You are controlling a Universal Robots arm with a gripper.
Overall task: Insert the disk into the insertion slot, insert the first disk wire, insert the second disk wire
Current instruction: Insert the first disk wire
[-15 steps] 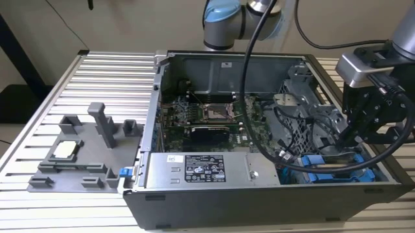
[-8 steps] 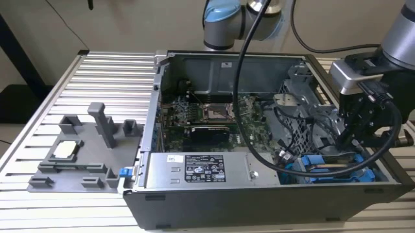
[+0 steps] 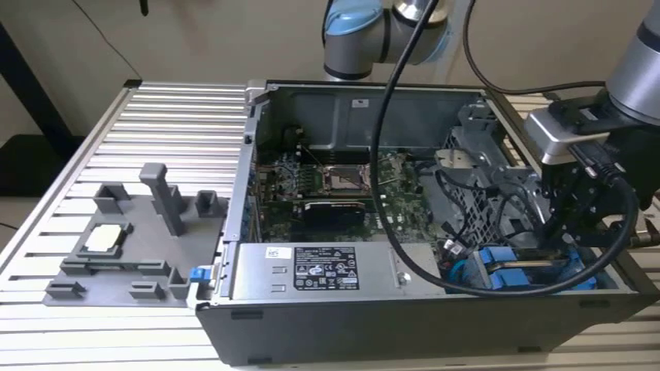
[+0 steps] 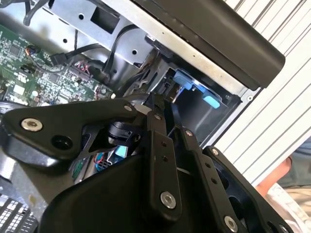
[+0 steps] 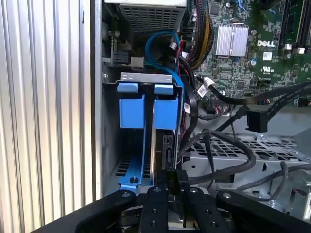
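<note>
Ribbed aluminium slats form the table (image 3: 165, 100) under your work. In the exterior view an open computer case (image 3: 413, 328) sits on it, with a grey fixture (image 3: 113, 255) right beside it at the exterior view's left. Inside the case you see the green motherboard (image 3: 330, 178) and, against the front wall, the power supply (image 3: 309, 270) with its white label. Your arm (image 3: 639, 69) reaches down at the exterior view's right. The gripper (image 3: 562, 239) hangs inside the case just above the insertion slot (image 3: 505, 267), whose blue fittings show beside the power supply. A thick black cable (image 3: 608, 255) loops from the wrist around the gripper.

In the second wrist view your fingers (image 4: 158, 141) converge with their tips together over the bay. A blue tab (image 4: 187, 81) lies just beyond them.

In the first wrist view the disk (image 5: 158, 145) stands on edge in the slot, seated in its blue carrier, with a second blue carrier (image 5: 131, 104) just beside it. Your fingertips are drawn together right over the disk's near edge. Something small and black sits at the tips, and you cannot tell whether it is a plug or the pads themselves. A blue wire (image 5: 163, 39) arcs above the bay, and a black plug (image 5: 256, 119) hangs on its lead above the perforated grey cage (image 5: 272, 145).
</note>
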